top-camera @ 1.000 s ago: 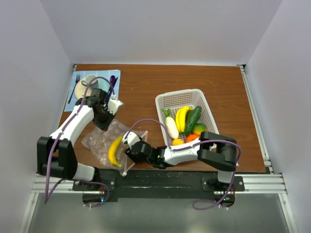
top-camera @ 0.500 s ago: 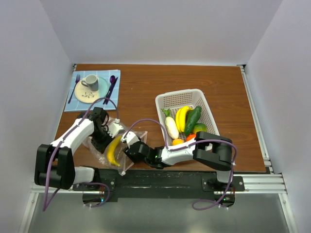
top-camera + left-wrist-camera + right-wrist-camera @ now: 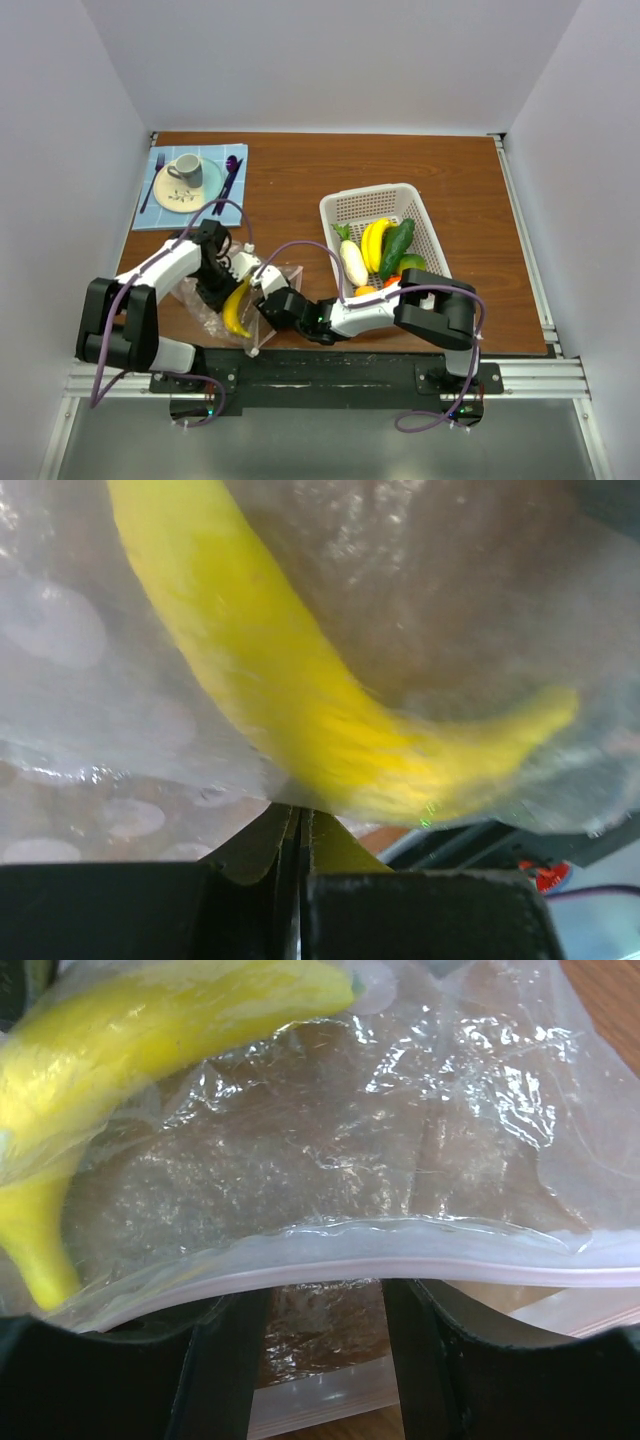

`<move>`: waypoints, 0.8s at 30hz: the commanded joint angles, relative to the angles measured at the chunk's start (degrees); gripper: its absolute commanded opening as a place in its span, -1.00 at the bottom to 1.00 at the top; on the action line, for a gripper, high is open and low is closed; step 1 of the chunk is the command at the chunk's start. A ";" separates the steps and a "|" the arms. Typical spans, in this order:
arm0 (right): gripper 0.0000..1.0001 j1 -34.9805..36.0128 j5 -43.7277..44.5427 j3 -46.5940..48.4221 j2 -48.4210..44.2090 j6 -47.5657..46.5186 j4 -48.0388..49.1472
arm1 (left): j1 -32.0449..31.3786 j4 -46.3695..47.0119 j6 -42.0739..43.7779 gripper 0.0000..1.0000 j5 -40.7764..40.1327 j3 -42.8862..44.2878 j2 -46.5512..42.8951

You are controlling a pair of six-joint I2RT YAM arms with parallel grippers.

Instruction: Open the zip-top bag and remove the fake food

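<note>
Bag (image 3: 420, 1130) laid on table (image 3: 300, 170), near left, banana (image 3: 290, 710) seen inside through film. Left gripper (image 3: 292, 825) closed tight against film beside banana; pinch on film cannot be told. Right gripper (image 3: 320, 1310) part open, zip strip (image 3: 330, 1260) draped across jaws, not clamped. Other food (image 3: 375, 245) sat in basket (image 3: 338, 205), right.

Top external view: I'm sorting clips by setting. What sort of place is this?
Probably a robot lab cell, not a home: bare white walls box in a wooden table edged by an aluminium rail, and a white perforated basket holds plastic food.
</note>
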 commanded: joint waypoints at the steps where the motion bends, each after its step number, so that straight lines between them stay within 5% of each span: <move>1: 0.06 -0.56 2.22 -1.08 -1.40 1.39 3.78 | -0.20 5.74 -1.48 -0.95 0.44 0.98 3.26; 5: 0.56 -0.56 -1.12 -3.11 -2.02 -0.45 9.05 | -0.28 5.66 -4.47 -1.00 2.90 5.37 6.69; 8: 0.74 -0.56 -3.93 -3.72 -2.54 -1.32 11.07 | -0.46 5.22 -5.79 -1.00 4.22 7.48 8.19; 24: 0.82 -0.56 -15.71 -3.73 -5.45 -1.07 15.65 | -2.92 8.12 -9.66 -1.00 2.47 6.17 10.39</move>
